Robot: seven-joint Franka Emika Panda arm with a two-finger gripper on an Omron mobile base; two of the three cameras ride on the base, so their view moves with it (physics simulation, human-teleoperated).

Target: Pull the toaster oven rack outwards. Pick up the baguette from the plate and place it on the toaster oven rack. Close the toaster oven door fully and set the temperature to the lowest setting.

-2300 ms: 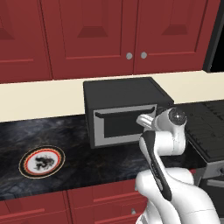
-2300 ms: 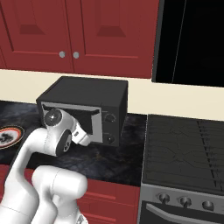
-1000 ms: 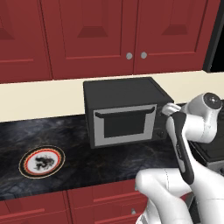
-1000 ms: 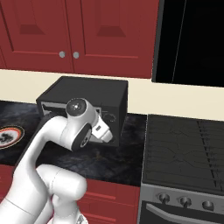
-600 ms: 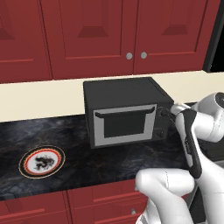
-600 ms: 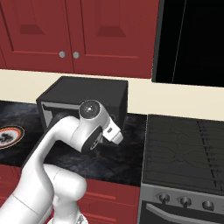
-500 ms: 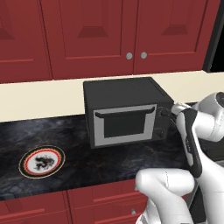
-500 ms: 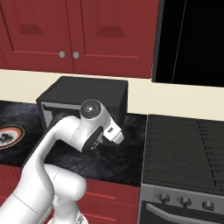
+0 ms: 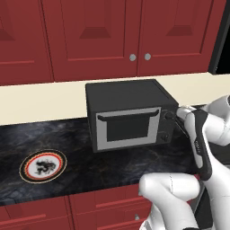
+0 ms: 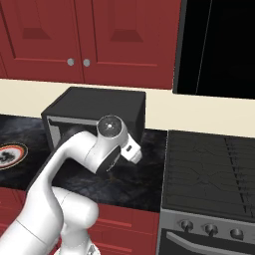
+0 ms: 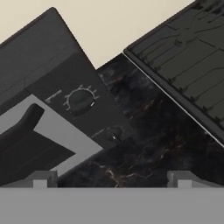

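Oven (image 9: 128, 119) is sitting on the dark marbled desk (image 9: 72, 152), back against the cream wall, under red cabinets (image 9: 94, 36). Door (image 9: 129, 129) is standing shut — grey frame, dark window, bar handle (image 9: 128, 115) running along its top edge. Rack is hidden behind it.

Plate (image 9: 43, 165) is lying on the desk well to the left of the oven, bare, its dark centre pattern showing; in the right base view it is showing at the left edge (image 10: 10, 154).

Arm is reaching in from the right, gripper (image 9: 176, 117) hovering just in front of the control panel at the oven's right edge. Jaws are standing wide apart, holding nothing — 2 tips are rising at the bottom of the hand view (image 11: 111, 179), with bare desk between them.

Hand view is looking at 2 knobs: upper knob (image 11: 81, 101) large with tick marks, lower knob (image 11: 114, 132) smaller. Stovetop (image 10: 209, 167) is lying to the right of the oven.
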